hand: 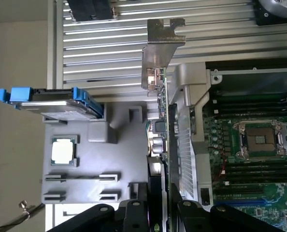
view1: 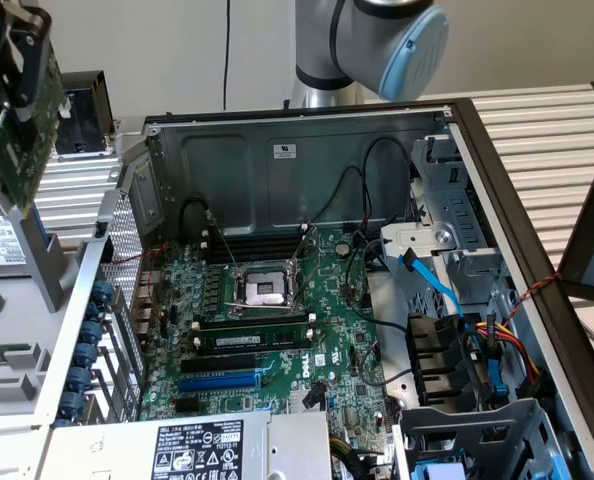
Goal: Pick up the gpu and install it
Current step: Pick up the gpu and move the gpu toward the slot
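"Where is the gpu (view1: 29,120)?"

"At the exterior view's left, raised outside the open case (view1: 307,160). The gripper (hand: 159,210) is clamped on its faces, likely so its edge can meet the motherboard (view1: 277,330)."

"Its look?"

"A small, thin green card with a bent metal bracket (hand: 160,48) at the end away from the gripper."

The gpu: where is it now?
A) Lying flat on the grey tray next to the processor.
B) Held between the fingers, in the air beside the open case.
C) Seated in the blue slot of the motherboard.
B: the fingers clamp the gpu edge-on, high at the exterior view's left of the case, and the blue slot stands empty.
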{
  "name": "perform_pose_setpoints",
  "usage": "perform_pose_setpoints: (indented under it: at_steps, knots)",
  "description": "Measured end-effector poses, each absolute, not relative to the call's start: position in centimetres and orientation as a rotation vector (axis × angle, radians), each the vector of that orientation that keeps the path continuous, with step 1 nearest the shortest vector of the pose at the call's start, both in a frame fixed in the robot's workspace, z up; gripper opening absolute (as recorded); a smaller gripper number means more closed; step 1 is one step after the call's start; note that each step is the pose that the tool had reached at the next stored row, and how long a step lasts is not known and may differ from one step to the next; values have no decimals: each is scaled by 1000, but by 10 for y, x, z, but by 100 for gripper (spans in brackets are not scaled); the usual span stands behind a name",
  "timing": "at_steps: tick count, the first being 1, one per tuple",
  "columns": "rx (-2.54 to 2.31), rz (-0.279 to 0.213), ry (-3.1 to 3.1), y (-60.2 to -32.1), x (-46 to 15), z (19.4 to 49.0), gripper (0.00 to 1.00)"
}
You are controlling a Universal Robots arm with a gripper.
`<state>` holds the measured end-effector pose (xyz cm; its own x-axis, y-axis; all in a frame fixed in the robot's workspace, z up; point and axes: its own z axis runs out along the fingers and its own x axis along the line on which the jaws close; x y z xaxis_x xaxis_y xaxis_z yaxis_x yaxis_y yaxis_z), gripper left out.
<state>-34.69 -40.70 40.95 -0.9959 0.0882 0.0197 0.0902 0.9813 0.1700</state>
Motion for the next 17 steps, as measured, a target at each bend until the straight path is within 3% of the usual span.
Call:
perform_pose_setpoints:
  at_steps: [17]
  knots:
    - [-141,-268,-3094,-410,-283,425,28]
